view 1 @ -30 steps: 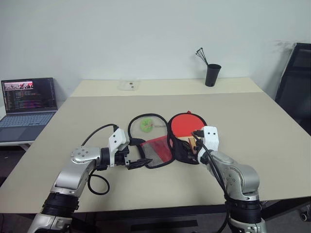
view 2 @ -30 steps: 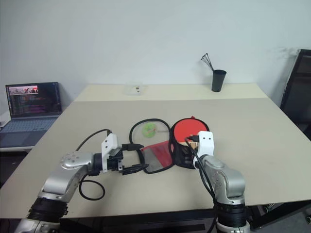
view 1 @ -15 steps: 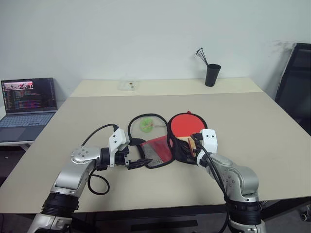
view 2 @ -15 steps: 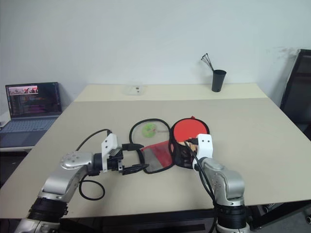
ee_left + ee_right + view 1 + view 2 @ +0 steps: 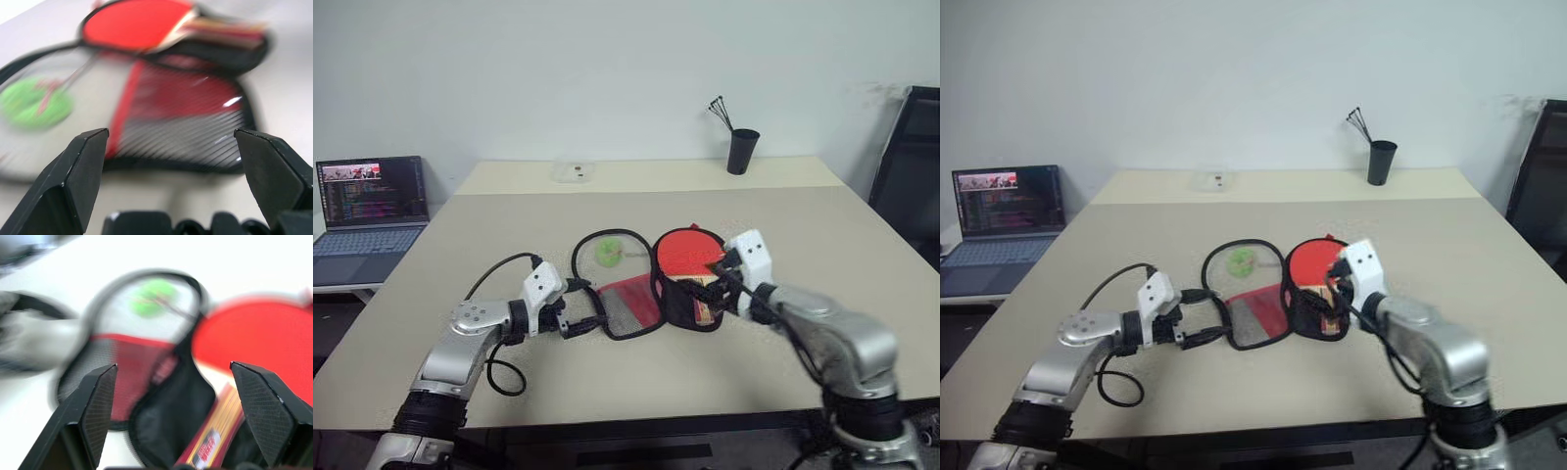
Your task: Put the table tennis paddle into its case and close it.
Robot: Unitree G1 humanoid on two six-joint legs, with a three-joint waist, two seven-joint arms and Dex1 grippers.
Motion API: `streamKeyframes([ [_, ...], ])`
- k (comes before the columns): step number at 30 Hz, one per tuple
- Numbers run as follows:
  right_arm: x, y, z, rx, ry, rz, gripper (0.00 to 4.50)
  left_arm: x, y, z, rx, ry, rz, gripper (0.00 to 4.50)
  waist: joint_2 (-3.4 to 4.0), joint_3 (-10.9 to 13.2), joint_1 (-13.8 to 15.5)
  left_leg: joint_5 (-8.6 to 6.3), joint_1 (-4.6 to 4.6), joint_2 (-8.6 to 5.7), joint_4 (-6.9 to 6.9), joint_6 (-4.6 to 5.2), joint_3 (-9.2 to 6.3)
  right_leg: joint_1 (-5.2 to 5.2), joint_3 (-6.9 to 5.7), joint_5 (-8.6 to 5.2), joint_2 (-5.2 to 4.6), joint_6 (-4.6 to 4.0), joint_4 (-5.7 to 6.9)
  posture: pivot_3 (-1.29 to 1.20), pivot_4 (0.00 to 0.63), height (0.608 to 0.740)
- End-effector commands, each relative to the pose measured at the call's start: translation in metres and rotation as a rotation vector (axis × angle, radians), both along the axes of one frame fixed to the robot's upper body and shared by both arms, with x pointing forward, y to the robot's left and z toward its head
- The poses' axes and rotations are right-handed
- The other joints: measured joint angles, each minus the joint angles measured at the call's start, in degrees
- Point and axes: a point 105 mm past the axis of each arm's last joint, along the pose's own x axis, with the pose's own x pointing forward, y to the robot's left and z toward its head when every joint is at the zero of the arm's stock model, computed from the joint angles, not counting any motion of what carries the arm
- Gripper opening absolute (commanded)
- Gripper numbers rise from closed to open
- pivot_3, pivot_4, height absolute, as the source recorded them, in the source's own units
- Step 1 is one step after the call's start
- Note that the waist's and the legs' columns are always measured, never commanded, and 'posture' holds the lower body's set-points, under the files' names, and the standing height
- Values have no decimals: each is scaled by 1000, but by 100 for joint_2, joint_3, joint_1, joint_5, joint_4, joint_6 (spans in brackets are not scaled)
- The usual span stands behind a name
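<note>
Near the table's (image 5: 862, 255) middle, table tennis paddle (image 5: 690, 250) resting in the unzipped case (image 5: 651, 289), right gripper (image 5: 724, 277) raised above its handle, left gripper (image 5: 570, 318) low beside the mesh flap, both jaws wide, empty.

We see even, bright room light with soft shadows on the worktop (image 5: 822, 245); the right arm smears, and both wrist views blur beyond sharp fingers (image 5: 73, 181).
</note>
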Motion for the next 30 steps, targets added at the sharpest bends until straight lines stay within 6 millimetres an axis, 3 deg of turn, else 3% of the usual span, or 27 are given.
streamKeyframes([
  [1, -24, 1, 33, 1, -82, 198, 3985, 11, 16, 7, 56, -51, 70, 4500, -1, 0, 4, 0, 0, -1, 0, 0, 1, 0, 0, 0, 1, 0, 1, 0, 150, 740],
  [3, -29, -2, 34, -32, -84, 236, 3985, 18, 25, 1, 92, -41, 122, 4500, -2, 0, 13, 0, 0, -1, 1, 0, 6, 1, -4, 0, 1, 0, 2, 0, 150, 740],
  [8, -27, -7, 33, -60, -90, 227, 4014, 29, 31, -10, 86, 24, 181, 2785, -4, 0, 16, 0, -1, -1, 3, 0, 12, 3, -1, 0, -1, 0, 1, 0, 150, 740],
  [16, -24, -6, 29, -66, -100, 216, 4014, 41, 17, -19, 75, 68, 150, 18, -5, 0, 31, 0, -2, -4, 6, -1, 18, 4, 0, 1, -4, 0, 4, 0, 150, 740],
  [25, -26, -5, 24, -70, -98, 210, 4014, 60, -16, -20, -19, 59, 143, 18, -8, -1, 131, 0, -3, -8, 13, -1, 21, 8, -2, 2, -6, 0, 5, 0, 150, 740],
  [30, -25, -9, 22, -76, -96, 193, 4014, 71, -43, -4, -44, 12, 87, 18, -10, -1, 171, 0, -6, -10, 15, -1, 21, 9, -4, 2, -6, -1, 3, 0, 150, 740],
])
